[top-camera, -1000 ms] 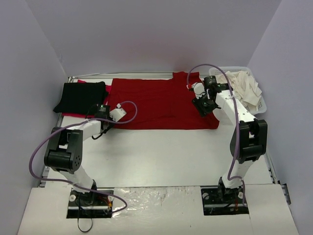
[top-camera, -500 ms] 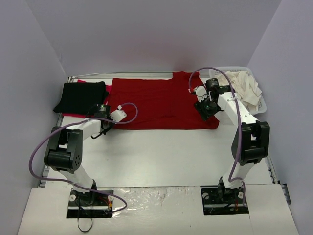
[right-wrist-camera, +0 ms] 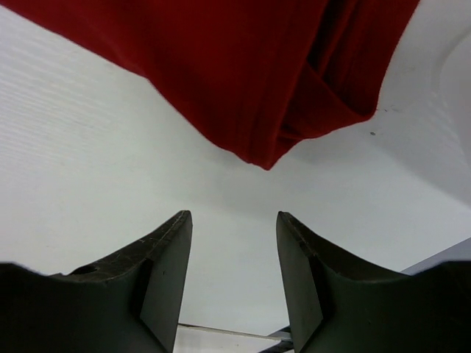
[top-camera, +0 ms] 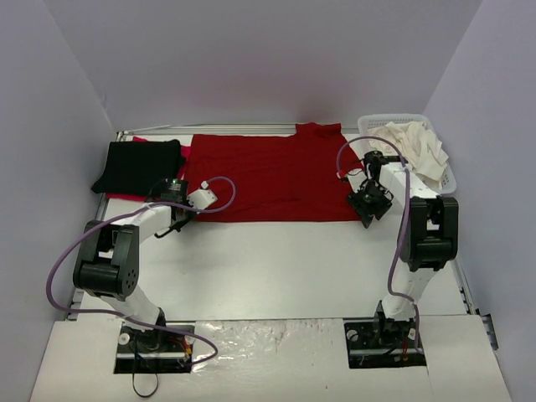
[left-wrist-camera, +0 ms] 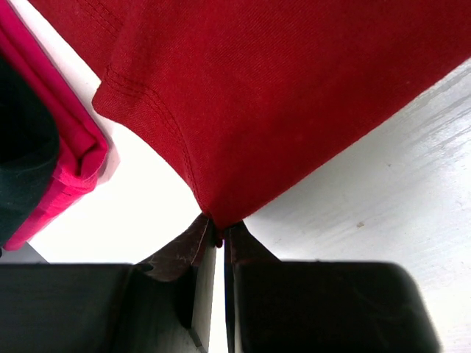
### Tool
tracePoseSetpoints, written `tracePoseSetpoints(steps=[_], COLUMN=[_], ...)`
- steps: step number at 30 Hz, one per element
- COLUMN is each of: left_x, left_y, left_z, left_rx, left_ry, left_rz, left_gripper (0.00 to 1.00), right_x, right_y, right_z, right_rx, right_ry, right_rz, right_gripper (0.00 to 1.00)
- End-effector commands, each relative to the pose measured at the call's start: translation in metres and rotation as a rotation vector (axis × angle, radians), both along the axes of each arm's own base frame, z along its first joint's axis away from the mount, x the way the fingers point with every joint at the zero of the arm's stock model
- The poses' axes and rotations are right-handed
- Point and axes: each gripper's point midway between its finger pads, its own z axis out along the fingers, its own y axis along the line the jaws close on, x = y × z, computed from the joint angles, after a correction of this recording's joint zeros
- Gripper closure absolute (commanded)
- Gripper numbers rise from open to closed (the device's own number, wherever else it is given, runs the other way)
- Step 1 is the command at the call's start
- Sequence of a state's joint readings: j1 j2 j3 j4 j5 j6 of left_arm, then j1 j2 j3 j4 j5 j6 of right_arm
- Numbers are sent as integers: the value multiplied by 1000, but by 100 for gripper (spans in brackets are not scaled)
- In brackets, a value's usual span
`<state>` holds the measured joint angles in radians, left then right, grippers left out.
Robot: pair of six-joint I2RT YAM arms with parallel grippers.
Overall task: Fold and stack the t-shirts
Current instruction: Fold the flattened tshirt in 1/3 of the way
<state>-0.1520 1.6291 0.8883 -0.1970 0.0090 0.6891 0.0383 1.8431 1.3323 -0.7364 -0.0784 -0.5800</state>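
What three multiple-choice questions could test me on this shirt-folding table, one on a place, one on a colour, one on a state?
1. Where does the white plastic lattice basket stand?
A) far right corner
B) far left corner
C) between the arm bases

2. What colour is the folded cloth t-shirt at the far left?
A) cream
B) black
C) blue

3. What is the left gripper doing?
A) open over bare table
B) shut on the basket
C) shut on a corner of the spread dark red cloth t-shirt

Answers:
1 A, the top view shows it at the back on the right.
2 B, it shows plainly black from above.
3 C, the left wrist view shows it pinching the hem corner.
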Motion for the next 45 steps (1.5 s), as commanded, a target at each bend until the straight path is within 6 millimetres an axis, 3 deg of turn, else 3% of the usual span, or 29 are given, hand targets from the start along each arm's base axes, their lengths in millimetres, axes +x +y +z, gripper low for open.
tracePoseSetpoints(steps=[1,14,23,27,28,29,33,45], left_x=[5,2,0,1,1,0,0,0], left_y=[-3,-4,-2,-4,-4,-5,-6,-6], left_z=[20,14,13,16,17,16,16,15], left_rx=[-9,-13,-7,-20,-21,-23,-29,-33], left_ry=[-36,-15,-14,-19,-17,-14,-13,-13], left_rz=[-8,-3,-3,2,1,0,3,7], left_gripper=[98,98,98,98,98,98,98,98], right_x=[4,32,25,20,19,17,19,36], right_y=[-12,-4,-2,-3,-3,-7,-16,-15], right_z=[4,-25,-31,-27,-27,-25,-18,2], right_rx=[-22,44,52,52,52,52,47,102], right_ry=[21,69,92,94,98,96,76,-2], right_rz=[4,7,16,22,25,15,-13,-53], right_gripper=[54,56,82,100,99,89,76,72])
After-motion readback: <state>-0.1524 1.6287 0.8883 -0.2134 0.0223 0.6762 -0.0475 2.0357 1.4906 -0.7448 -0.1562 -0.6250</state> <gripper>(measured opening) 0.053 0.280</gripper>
